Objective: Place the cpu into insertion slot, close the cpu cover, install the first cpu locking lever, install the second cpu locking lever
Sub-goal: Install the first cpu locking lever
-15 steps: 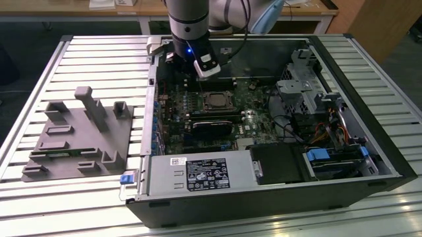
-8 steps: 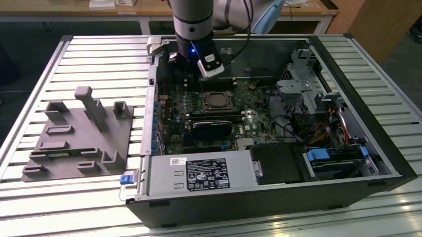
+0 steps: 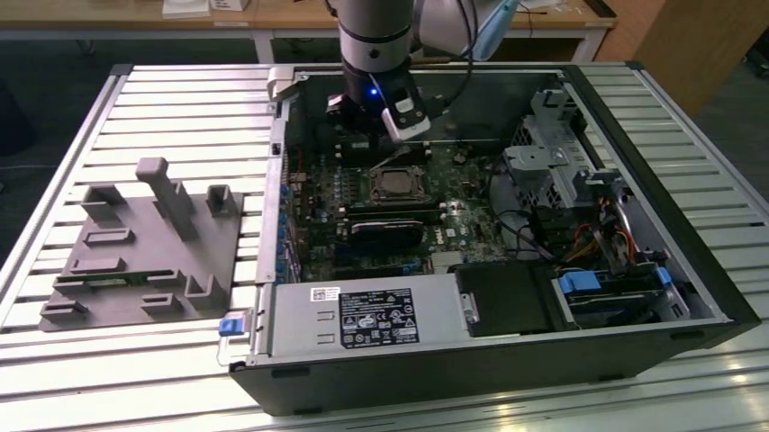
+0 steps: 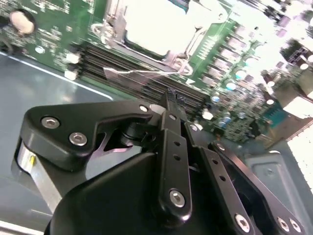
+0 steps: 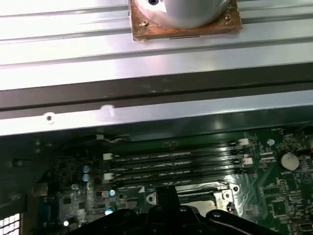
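The grey fixture [image 3: 144,243] is sitting at the exterior view's left of the bench [image 3: 72,135]. Rightward, the pincer [image 4: 169,99], fingers together on nothing visible, is hanging at the edge of the insertion slot [image 3: 394,185], where the cpu [image 4: 149,22] seems to be lying. Descending off-line, it is risking skidding off the wire lever [image 4: 146,72] and gouging the motherboard [image 3: 469,225].

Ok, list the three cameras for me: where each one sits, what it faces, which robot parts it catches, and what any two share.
Exterior view: off the arm, high up, looking down into the open computer case; the arm and gripper show.
First wrist view: on the arm, looking past the gripper at the memory slots and the case's edge.
Second wrist view: on the arm, looking along the gripper at the insertion slot.
Shared: both wrist views show the gripper, memory slots and insertion slot.
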Motion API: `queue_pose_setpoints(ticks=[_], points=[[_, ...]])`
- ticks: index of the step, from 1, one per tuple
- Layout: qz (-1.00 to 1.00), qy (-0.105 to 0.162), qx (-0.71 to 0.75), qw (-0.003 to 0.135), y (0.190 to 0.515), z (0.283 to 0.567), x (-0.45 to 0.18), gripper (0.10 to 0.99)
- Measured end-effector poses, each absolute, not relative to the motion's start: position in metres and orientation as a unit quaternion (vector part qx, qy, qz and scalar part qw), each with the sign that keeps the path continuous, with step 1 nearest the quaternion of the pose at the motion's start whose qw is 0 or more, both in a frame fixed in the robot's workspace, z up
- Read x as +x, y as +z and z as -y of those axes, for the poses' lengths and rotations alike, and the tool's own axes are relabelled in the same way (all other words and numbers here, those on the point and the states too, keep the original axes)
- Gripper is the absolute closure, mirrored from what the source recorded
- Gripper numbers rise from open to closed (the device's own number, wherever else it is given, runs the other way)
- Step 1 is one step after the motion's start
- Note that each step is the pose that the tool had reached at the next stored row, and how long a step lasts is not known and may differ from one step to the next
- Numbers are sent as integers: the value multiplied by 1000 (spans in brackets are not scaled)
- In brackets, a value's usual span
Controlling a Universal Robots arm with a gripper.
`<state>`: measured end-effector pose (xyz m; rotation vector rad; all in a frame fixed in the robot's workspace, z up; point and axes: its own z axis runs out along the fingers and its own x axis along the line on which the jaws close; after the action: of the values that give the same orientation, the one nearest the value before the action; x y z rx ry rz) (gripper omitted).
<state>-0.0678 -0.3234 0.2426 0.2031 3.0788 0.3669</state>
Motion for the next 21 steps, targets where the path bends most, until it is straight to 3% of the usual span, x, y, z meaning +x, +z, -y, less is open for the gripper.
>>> queue_pose_setpoints(ticks=[21], points=[[-991,118,65,17,242,323,-56,980]])
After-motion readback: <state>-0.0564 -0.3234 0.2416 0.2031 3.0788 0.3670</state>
